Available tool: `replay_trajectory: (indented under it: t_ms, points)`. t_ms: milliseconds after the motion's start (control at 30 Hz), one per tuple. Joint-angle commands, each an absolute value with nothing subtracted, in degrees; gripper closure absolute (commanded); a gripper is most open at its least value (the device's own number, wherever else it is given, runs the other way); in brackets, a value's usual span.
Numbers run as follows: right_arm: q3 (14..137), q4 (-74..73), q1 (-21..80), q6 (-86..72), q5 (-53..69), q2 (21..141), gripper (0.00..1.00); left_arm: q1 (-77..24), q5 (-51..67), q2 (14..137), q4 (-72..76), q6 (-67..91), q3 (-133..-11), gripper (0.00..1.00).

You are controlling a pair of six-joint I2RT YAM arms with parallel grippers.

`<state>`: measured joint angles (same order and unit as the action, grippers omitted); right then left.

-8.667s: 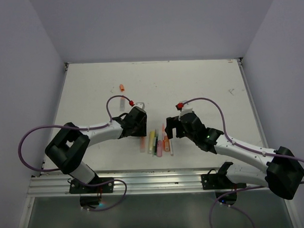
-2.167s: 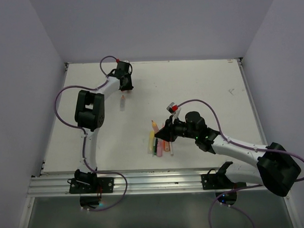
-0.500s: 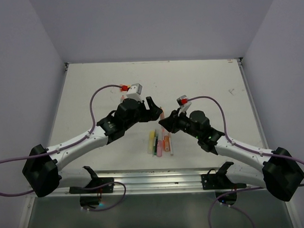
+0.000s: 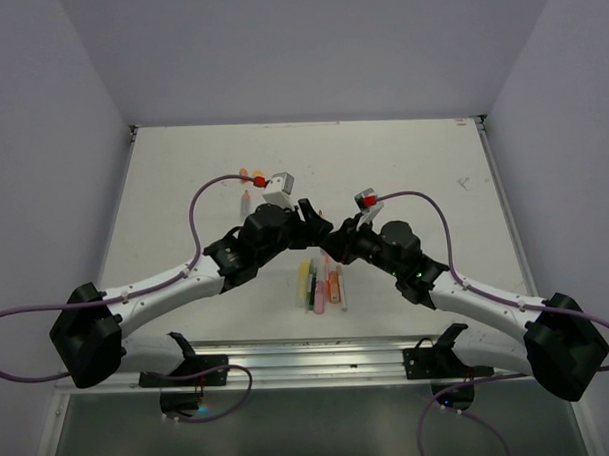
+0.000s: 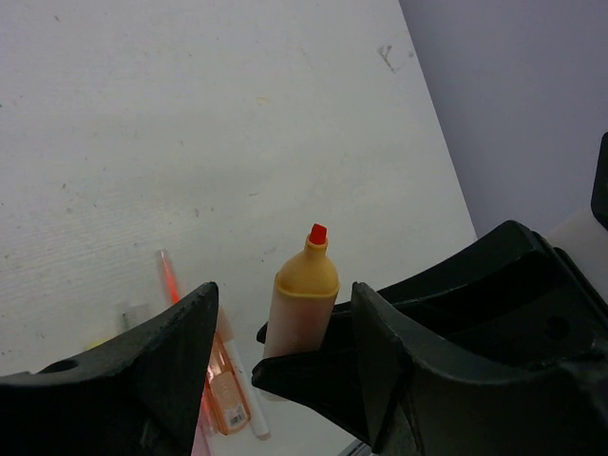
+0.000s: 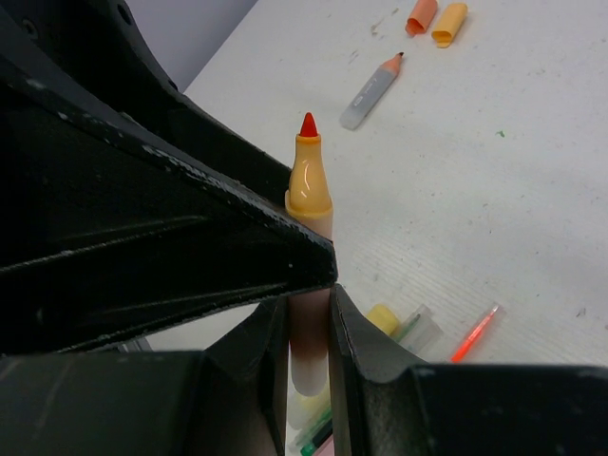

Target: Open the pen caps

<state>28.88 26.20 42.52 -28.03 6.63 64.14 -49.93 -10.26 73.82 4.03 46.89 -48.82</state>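
The right claw [image 6: 310, 328] is clamped on an uncapped orange highlighter [image 6: 309, 195], held nib up above the bench [image 4: 403, 175]. The left claw [image 5: 282, 309] stands fairly wide, with one jaw on either side of the highlighter and a gap showing on one side. An orange cap [image 6: 421, 14] and a yellow cap [image 6: 449, 23] lie side by side further off, near a grey pen [image 6: 370, 90]; more pens [image 4: 321, 282] lie bunched close to the claws

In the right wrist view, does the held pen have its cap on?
No, the pen held in the right gripper shows its bare red tip.
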Motion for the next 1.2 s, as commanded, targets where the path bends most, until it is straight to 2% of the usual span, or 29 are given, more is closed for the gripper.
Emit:
replay_trajectory:
  t_ms: [0,67,167,233,300,333,367,433,467,500,567,600,700,900,1167]
  points:
    - [29.3,30.2,42.7,-28.6,6.5,64.7,1.0,-51.3,-11.0,75.5,8.3,47.9,-48.6,0.4]
    - [29.1,30.5,42.7,-28.7,6.5,64.7,1.0,-51.6,-11.0,76.3,8.2,48.0,-49.0,0.45]
    - [28.7,30.8,42.7,-28.7,6.4,64.8,1.0,-51.6,-11.2,76.8,8.0,47.8,-49.3,0.59]
    - [28.4,31.1,42.7,-28.9,6.4,64.8,1.0,-51.6,-12.0,76.8,7.4,47.5,-49.7,0.73]
    - [28.1,31.0,42.7,-29.0,6.1,64.8,0.96,-51.6,-13.4,76.9,6.2,46.8,-49.9,0.88]
    - [27.9,30.9,42.8,-28.9,5.9,64.7,0.92,-51.6,-14.1,77.1,4.8,46.4,-50.4,0.9]
    - [27.7,30.8,42.7,-28.7,5.7,64.7,0.8,-51.6,-15.8,77.3,3.9,46.0,-50.8,0.91]
    - [27.2,30.5,42.7,-28.6,5.1,64.6,0.65,-51.2,-17.4,78.0,2.0,44.2,-52.0,0.93]
    - [27.2,30.0,42.7,-28.6,4.9,64.4,0.62,-50.9,-18.1,78.4,0.2,43.6,-52.5,0.93]
    - [27.1,29.8,42.7,-28.6,4.5,64.3,0.52,-50.4,-18.0,78.7,-0.6,42.2,-52.8,0.93]
    - [26.6,29.3,42.7,-28.1,4.1,64.0,0.41,-47.6,-17.8,80.3,-5.2,40.7,-54.0,0.93]
    - [26.5,28.9,42.6,-28.0,3.9,64.0,0.29,-45.2,-17.6,80.8,-6.1,38.6,-54.3,0.93]
    - [26.5,27.7,42.5,-26.7,2.8,64.4,0.16,-39.2,-15.4,83.8,-9.9,34.4,-56.4,0.92]
    - [25.6,28.2,42.1,-26.3,2.7,65.8,0.01,-31.0,-14.2,94.7,-19.1,26.3,-65.8,0.88]
    - [24.7,29.6,41.7,-26.5,3.3,66.7,0.01,-23.8,-10.7,110.0,-25.9,20.6,-81.0,0.85]
